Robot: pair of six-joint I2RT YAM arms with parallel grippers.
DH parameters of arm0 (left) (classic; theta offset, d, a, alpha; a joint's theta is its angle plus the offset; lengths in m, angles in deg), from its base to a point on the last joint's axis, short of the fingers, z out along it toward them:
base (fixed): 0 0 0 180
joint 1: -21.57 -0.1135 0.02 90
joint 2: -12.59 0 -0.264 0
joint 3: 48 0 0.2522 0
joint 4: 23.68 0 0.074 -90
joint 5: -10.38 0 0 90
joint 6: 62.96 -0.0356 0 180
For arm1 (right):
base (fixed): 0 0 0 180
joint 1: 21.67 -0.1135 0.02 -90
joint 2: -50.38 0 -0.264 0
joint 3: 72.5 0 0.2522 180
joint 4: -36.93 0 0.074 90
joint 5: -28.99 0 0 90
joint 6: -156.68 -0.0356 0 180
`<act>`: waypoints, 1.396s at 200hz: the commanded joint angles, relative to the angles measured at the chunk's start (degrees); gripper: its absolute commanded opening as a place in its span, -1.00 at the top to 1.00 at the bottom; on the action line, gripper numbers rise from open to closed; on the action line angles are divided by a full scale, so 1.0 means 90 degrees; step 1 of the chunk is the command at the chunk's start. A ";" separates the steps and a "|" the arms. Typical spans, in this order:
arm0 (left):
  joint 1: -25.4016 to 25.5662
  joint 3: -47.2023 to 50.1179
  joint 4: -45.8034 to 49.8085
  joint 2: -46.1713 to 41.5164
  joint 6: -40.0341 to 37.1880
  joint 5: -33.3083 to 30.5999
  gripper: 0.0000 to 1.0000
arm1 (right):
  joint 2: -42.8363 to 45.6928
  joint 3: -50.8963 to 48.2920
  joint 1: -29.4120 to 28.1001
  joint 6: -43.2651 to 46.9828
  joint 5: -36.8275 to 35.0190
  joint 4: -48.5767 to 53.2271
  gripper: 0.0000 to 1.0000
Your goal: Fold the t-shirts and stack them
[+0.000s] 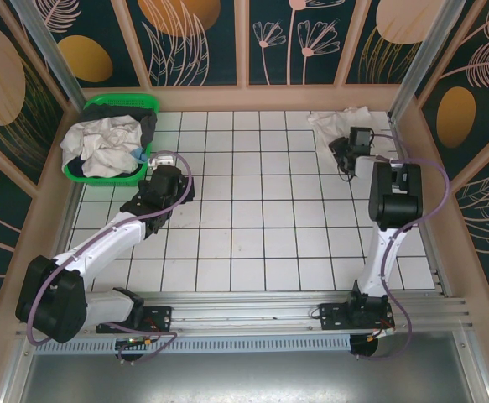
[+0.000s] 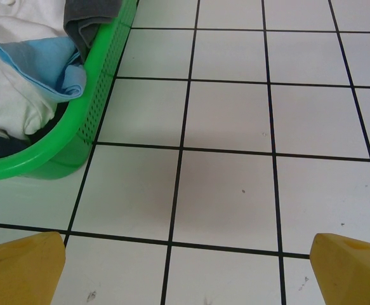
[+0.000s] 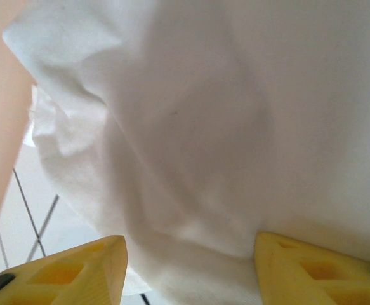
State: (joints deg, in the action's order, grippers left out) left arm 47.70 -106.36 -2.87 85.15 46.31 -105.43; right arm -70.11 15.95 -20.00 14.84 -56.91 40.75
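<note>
Upper right, our right gripper (image 3: pixel 190 244) straddles the crumpled t-shirt (image 3: pixel 204 127), jaws apart for pinching; left gripper (image 2: pixel 188 254) hovers agape beside the green basket (image 2: pixel 92 108).

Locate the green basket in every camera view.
Top external: basket in the far left corner, heaped with clothes.
Left wrist: upper left, its green rim curving down onto the tiles.
Right wrist: aimed at a white shirt.
Shared landmark: the white tiles with black lines.
</note>
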 commanded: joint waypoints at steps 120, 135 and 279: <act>-0.0043 -0.0211 -0.0192 0.0147 -0.0200 0.0089 -0.97 | -0.0293 0.1982 0.0203 0.2935 -0.0997 0.1702 -0.15; -0.0048 -0.0211 -0.0188 0.0204 -0.0153 0.0095 -0.97 | -0.0742 0.2556 0.0399 0.3235 -0.0715 0.2148 -0.11; -0.0042 -0.0191 -0.0017 0.0141 -0.0094 0.0001 -0.97 | -0.0939 0.2406 0.1620 0.3011 -0.0219 0.2359 0.02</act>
State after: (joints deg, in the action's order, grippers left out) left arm 47.70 -106.97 -3.29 86.85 45.11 -105.21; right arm -81.78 40.59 -6.54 43.56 -61.30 62.68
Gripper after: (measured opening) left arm 0.985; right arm 0.479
